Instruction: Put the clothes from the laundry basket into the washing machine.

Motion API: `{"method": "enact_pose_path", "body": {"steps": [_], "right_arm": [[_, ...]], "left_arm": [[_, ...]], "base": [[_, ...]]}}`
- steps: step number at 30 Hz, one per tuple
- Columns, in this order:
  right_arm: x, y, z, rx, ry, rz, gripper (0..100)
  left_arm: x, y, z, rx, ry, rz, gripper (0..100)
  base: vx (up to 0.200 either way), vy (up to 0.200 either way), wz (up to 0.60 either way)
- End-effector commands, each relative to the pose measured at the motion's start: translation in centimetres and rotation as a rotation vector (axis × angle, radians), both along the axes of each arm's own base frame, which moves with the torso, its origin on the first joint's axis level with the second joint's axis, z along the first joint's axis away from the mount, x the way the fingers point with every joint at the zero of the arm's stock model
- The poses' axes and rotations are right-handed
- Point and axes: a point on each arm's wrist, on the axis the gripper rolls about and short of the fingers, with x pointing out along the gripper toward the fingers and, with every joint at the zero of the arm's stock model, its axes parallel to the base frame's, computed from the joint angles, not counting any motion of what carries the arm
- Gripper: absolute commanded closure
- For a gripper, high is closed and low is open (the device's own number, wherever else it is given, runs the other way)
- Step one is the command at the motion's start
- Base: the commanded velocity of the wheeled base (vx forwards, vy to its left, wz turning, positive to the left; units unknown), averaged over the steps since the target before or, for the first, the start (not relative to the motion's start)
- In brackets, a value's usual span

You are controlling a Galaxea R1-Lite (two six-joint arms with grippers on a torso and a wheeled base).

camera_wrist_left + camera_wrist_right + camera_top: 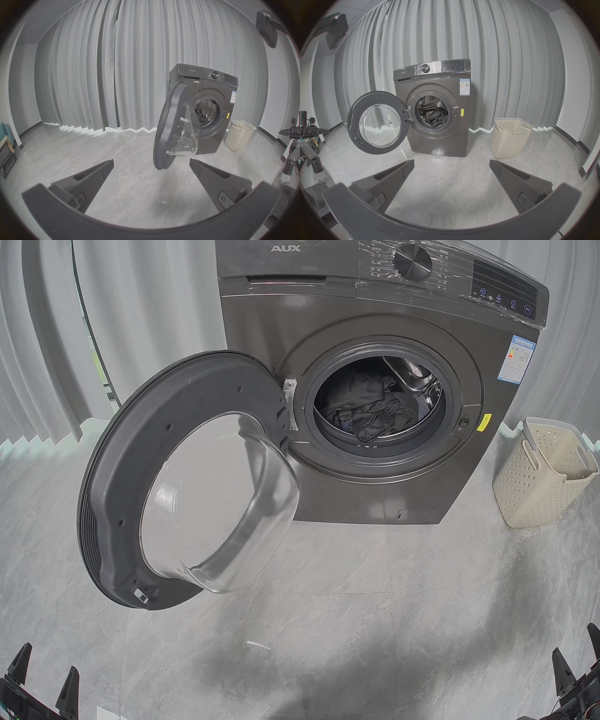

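Washing machine (350, 309), grey front-loader, its round door (119, 477) swung wide open at its left, cream laundry basket (544, 484) on floor (387, 615) just right of it, dark clothes (369, 405) heaped inside its drum (420, 374), left gripper (151, 162) and right gripper (451, 162) well before it, jaws spread, empty

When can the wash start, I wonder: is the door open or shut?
Open: the door stands wide, clear of the drum, dark clothes visible inside.
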Motion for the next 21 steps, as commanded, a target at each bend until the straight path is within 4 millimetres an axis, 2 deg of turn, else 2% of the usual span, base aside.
{"method": "enact_pose_path", "body": {"steps": [1,4,5,7,9,10,13,15,16,17,19,20,21], "right_arm": [[0.0,0.0,-0.5,0.0,0.003,0.0,0],[0.0,0.0,-0.5,-0.003,0.003,0.0,0],[0.0,0.0,-0.5,-0.003,0.003,0.0,0],[0.0,0.0,-0.5,-0.003,0.003,0.0,0],[0.0,0.0,-0.5,0.0,0.003,0.0,0],[0.0,0.0,-0.5,0.0,0.003,0.0,0],[0.0,0.0,-0.5,-0.002,0.003,0.0,0],[0.0,0.0,-0.5,-0.002,0.003,0.0,0],[0.0,0.0,-0.5,-0.002,0.003,0.0,0],[0.0,0.0,-0.5,-0.002,0.003,0.0,0],[0.0,0.0,-0.5,-0.002,0.003,0.0,0],[0.0,0.0,-0.5,-0.002,0.003,0.0,0],[0.0,0.0,-0.5,-0.002,0.005,0.0,0]], "left_arm": [[0.0,0.0,-0.1,-0.003,-0.025,0.007,0],[-1.5,0.0,4.9,-0.007,-0.226,0.011,0],[-1.7,0.0,6.0,-0.003,-0.222,0.005,0],[-1.2,0.0,6.8,-0.002,-0.153,-0.021,0],[0.6,-0.1,7.7,-0.002,-0.031,-0.119,0],[0.7,-0.1,7.8,-0.002,-0.028,-0.123,0],[3.6,-0.4,9.4,-0.046,0.031,-0.248,0],[5.3,-0.7,10.4,-0.067,0.046,-0.272,0],[5.3,-0.7,10.4,-0.067,0.046,-0.272,0],[7.1,-1.0,11.2,-0.068,0.061,-0.278,0],[7.8,-1.1,11.5,-0.068,0.068,-0.278,0],[9.7,-1.4,12.3,-0.067,0.077,-0.28,0],[10.3,-1.5,12.5,-0.067,0.081,-0.28,0]], "base": [[0.0,0.0,0.0],[0.0,0.0,0.0],[0.0,0.0,0.0],[0.0,0.0,0.0],[0.0,0.0,0.0],[0.0,0.0,0.0],[0.0,0.0,0.0],[0.0,0.0,0.0],[0.0,0.0,0.0],[0.0,0.0,0.0],[0.0,0.0,0.0],[0.0,0.0,0.0],[0.0,0.0,0.0]]}}
